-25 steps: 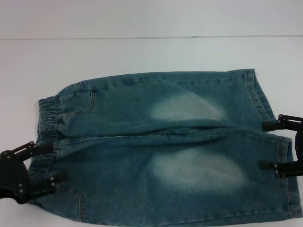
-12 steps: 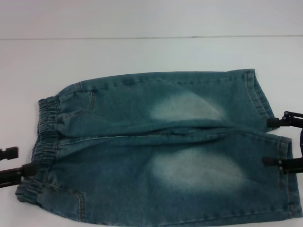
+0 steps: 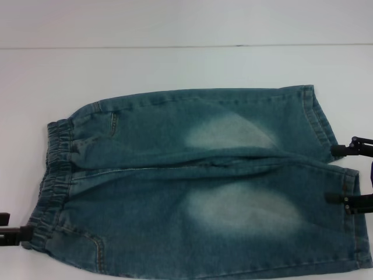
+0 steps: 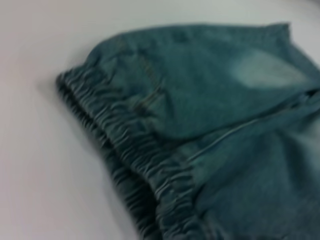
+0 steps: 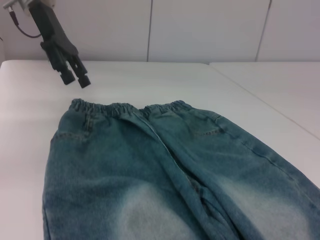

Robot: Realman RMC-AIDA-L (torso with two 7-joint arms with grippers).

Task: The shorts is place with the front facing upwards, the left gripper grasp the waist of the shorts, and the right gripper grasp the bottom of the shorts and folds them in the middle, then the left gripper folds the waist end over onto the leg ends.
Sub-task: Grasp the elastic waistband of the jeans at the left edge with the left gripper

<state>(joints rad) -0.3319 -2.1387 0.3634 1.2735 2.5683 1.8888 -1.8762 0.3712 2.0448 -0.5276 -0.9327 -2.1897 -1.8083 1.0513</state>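
The blue denim shorts lie flat on the white table, front up. The ruffled waist is at the left and the leg ends at the right. My left gripper is at the frame's lower left, just off the waist's near corner, open and holding nothing. The right wrist view shows the left gripper hanging above the table beyond the waist. My right gripper is open at the right edge, its fingers spread over the near leg's hem. The left wrist view shows the waist close up.
Bare white tabletop surrounds the shorts on the far side and the left. More white tabletop lies beyond a seam on the far side. The shorts' near edge runs along the bottom of the head view.
My left gripper has pulled back off the waist toward the lower left, uncovering the waistband's near corner. The right gripper has slid slightly to the right. The shorts stay flat.
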